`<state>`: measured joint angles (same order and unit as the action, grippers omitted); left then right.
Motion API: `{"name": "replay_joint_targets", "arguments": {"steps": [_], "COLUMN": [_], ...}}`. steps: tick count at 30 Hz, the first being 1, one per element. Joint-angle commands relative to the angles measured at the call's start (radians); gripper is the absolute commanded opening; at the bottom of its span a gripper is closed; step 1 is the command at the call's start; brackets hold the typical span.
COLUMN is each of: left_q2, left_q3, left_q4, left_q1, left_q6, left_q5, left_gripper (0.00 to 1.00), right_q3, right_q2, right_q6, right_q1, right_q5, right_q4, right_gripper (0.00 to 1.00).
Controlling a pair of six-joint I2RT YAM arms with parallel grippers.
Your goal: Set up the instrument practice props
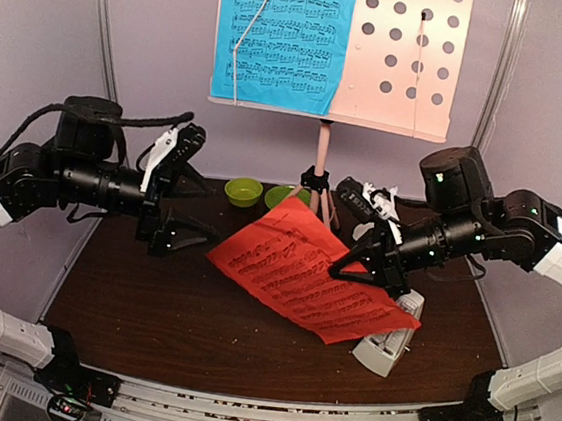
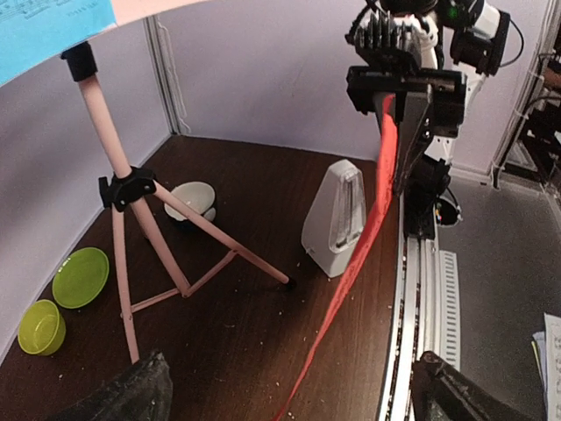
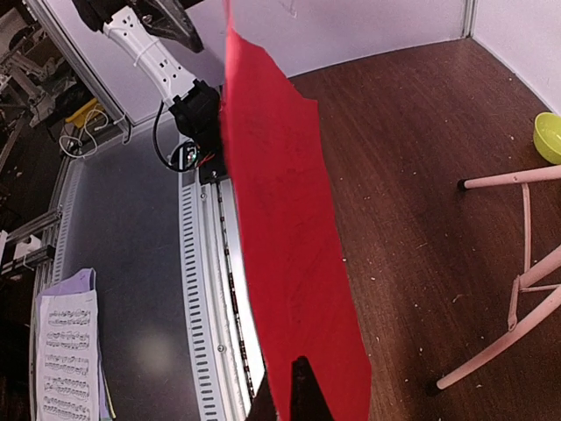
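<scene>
Brown table [image 1: 130, 305], one stand [image 1: 321, 152], one blue sheet [image 1: 284, 35], one metronome [image 1: 385, 350], right gripper [image 1: 342, 270] pinching one red sheet [image 1: 285, 271], left gripper [image 1: 197, 192] agape.

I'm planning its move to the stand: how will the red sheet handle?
Probably floppy: the red sheet droops from the right gripper pinching one edge. Edge-on it looks paper-thin, so likely light and apt to flutter.

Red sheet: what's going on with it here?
The right tool is shut on one edge of the red sheet and holds it in the air above the table, close to the metronome. The left tool is open and empty, off to the sheet's left. The blue sheet already sits on the left half of the music stand; the right half is bare.
</scene>
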<state>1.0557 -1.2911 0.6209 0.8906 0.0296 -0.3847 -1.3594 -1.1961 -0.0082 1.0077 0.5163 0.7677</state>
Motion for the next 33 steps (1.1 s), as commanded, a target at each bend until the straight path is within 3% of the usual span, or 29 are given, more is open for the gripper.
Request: {"name": "replay_joint_targets", "arguments": {"steps": [1, 7, 10, 14, 17, 19, 21, 23, 25, 26, 28, 33], "left_q2": [0.099, 0.22, 0.258, 0.294, 0.297, 0.3, 0.283, 0.237, 0.172, 0.153, 0.13, 0.099], "left_q3": [-0.083, -0.172, -0.202, -0.246, -0.245, -0.252, -0.254, -0.219, -0.157, -0.136, -0.124, -0.121], "left_q4": [0.06, 0.061, 0.06, 0.06, 0.02, 0.017, 0.015, -0.037, -0.137, -0.176, -0.219, -0.291], "left_q1": [0.022, 0.091, 0.119, 0.136, 0.139, 0.139, 0.131, 0.09, 0.049, 0.036, 0.022, -0.013], "left_q6": [0.128, 0.167, 0.174, 0.178, 0.161, 0.14, 0.122, 0.078, 0.012, -0.017, -0.05, -0.117], "left_q5": [-0.032, -0.088, -0.113, -0.112, -0.141, -0.153, -0.15, -0.198, -0.264, -0.285, -0.313, -0.38], "left_gripper": [0.98, 0.97, 0.88, 0.46, 0.22, 0.0, 0.0, 0.0, 0.0, 0.0, 0.0, 0.0], "right_q3": [-0.062, -0.123, -0.149, -0.174, -0.149, -0.132, -0.106, -0.033, 0.105, 0.183, 0.303, 0.389], "right_q2": [-0.035, -0.085, -0.111, -0.132, -0.119, -0.108, -0.082, -0.002, 0.114, 0.172, 0.266, 0.371], "right_q6": [-0.081, -0.111, -0.123, -0.135, -0.121, -0.107, -0.065, 0.002, 0.079, 0.115, 0.163, 0.207], "right_q1": [0.031, 0.054, 0.062, 0.064, 0.064, 0.064, 0.054, 0.031, 0.011, 0.004, -0.015, -0.042], "right_q5": [-0.02, -0.043, -0.047, -0.049, -0.054, -0.065, -0.077, -0.073, -0.078, -0.085, -0.112, -0.127], "right_q4": [0.086, 0.122, 0.124, 0.111, 0.05, 0.014, -0.032, -0.117, -0.264, -0.342, -0.459, -0.509], "right_gripper": [0.0, 0.0, 0.0, 0.0, 0.0, 0.03, 0.33, 0.57, 0.9, 0.99, 1.0, 0.96]}}
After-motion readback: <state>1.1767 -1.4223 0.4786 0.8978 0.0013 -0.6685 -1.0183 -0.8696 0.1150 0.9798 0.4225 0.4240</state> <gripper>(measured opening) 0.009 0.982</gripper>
